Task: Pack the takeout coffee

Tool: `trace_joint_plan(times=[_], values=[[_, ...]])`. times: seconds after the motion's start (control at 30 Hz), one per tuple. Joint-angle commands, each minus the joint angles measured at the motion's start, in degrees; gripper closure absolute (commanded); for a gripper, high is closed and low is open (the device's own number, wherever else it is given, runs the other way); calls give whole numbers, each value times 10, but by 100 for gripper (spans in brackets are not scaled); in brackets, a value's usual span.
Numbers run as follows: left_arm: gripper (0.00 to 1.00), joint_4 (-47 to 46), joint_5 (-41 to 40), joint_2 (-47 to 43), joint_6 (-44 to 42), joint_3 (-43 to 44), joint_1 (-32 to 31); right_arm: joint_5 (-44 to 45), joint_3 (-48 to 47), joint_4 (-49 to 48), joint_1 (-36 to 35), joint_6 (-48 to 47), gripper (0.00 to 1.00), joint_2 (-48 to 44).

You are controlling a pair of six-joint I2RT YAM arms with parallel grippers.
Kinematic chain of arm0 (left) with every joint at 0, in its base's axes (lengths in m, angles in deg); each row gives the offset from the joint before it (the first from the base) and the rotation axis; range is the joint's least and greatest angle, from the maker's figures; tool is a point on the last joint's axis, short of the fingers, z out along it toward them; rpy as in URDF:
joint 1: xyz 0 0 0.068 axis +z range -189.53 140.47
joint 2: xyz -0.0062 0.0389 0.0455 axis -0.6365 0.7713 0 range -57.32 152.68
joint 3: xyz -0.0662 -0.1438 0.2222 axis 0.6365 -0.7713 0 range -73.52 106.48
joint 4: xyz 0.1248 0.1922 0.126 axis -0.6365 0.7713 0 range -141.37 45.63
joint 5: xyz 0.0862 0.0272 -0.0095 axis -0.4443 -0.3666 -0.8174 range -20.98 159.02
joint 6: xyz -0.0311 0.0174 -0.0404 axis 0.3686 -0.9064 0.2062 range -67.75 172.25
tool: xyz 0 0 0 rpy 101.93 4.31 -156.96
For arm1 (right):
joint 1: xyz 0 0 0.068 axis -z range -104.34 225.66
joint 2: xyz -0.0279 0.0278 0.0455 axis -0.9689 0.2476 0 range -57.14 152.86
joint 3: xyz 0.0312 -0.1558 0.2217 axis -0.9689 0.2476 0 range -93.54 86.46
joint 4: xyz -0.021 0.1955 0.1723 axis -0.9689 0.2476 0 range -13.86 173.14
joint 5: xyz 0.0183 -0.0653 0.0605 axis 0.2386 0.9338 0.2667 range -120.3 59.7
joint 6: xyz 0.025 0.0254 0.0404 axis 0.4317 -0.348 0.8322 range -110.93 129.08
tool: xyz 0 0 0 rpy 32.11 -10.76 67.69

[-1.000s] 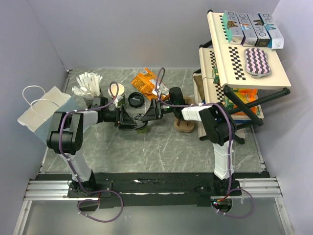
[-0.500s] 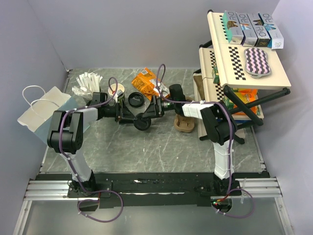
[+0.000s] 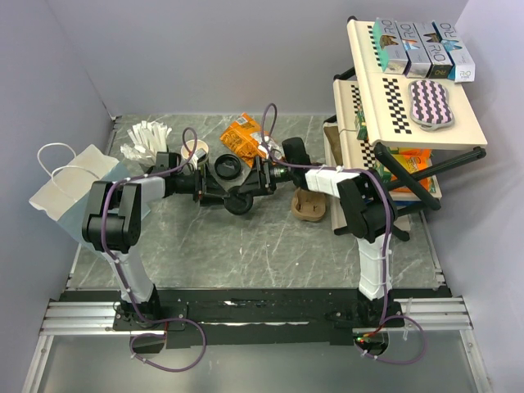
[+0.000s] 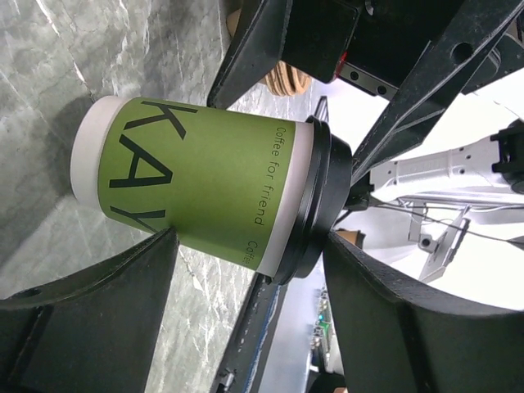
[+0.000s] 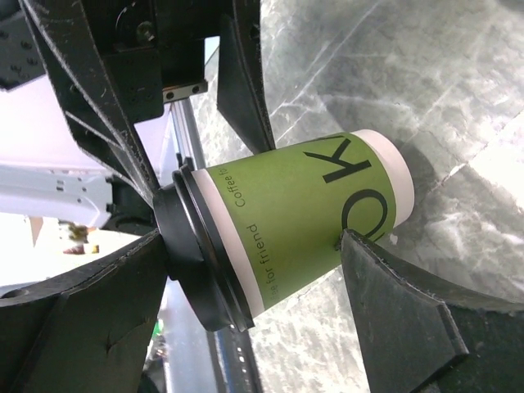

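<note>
The takeout coffee (image 3: 238,201), a green and white paper cup with a black lid, sits mid-table between both arms. In the left wrist view the coffee (image 4: 205,184) lies across my left gripper (image 4: 250,246). One finger presses the lid and the other fingertip presses the green wall, so the left gripper (image 3: 223,195) is shut on it. My right gripper (image 3: 254,190) faces it from the other side. In the right wrist view the coffee (image 5: 286,229) spans the wide jaws of the right gripper (image 5: 254,239), one finger by the lid and one tip at the wall.
A white paper bag (image 3: 70,184) with handles stands at the left. Behind the arms are a lidless cup (image 3: 195,150), a grey cup of white sticks (image 3: 147,139), a loose black lid (image 3: 228,168) and an orange packet (image 3: 243,135). A shelf rack (image 3: 409,106) fills the right.
The coffee and both grippers have shifted slightly away from the near edge. The lid now shows fully from above. My right gripper's jaws have narrowed toward the cup.
</note>
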Motion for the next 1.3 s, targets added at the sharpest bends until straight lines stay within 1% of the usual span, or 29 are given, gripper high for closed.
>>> trace_joint_plan(times=[0.0,0.17,0.33,0.53,0.63,0.73,0.97,1.07,1.13,1.27], values=[[23,-36,2,6,47,-4,-5,66,6,71,1,32,13,-5],[23,-94,8,-2,124,-33,-5,91,31,103,3,55,14,-36],[23,-120,2,3,179,-34,-5,88,23,111,6,65,17,-38],[23,-63,-7,20,123,9,-5,79,15,74,1,79,18,-6],[23,-62,-5,15,119,10,-4,73,8,65,-1,81,18,0],[23,-46,-10,3,103,6,0,63,-1,57,0,70,15,-5],[18,10,-81,-50,19,-4,15,53,-16,35,0,42,10,-8],[18,-1,-114,-74,5,-11,15,51,-22,30,0,30,8,-8],[18,-13,-122,-95,5,-22,15,48,-21,14,1,31,7,-11],[17,-41,-111,-108,14,-26,13,30,-14,-30,5,40,2,-19]])
